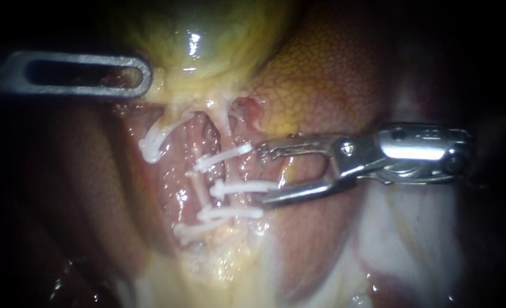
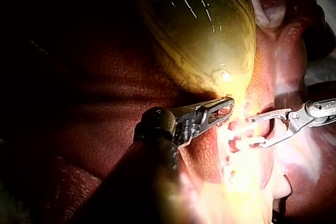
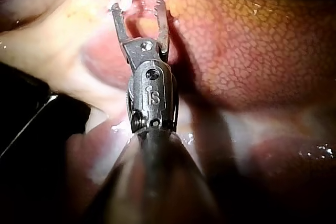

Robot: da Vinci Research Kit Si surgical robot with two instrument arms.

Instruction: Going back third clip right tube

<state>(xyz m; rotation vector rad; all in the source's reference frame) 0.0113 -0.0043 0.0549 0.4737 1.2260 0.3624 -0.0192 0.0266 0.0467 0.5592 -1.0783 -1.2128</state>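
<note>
Several white clips cross the tubes below the yellow-green gallbladder (image 1: 198, 34). More than one clip (image 1: 150, 145) sits on the left tube. The right tube carries stacked clips, among them an upper clip (image 1: 223, 158) and a middle clip (image 1: 244, 186). My right instrument (image 1: 262, 174) comes in from the right, its jaws open around the free end of the middle clip without closing on it. In the right wrist view it (image 3: 137, 6) also shows a gap between its jaws. My left instrument (image 1: 145, 75) is shut on the gallbladder at its lower edge, holding it up.
Mottled red-brown liver (image 1: 327, 74) lies right of the tubes and under the right instrument's shaft. Pale fatty tissue (image 1: 412, 228) spreads at the lower right. The left wrist view shows the gallbladder (image 2: 205, 30) bulging above both instruments.
</note>
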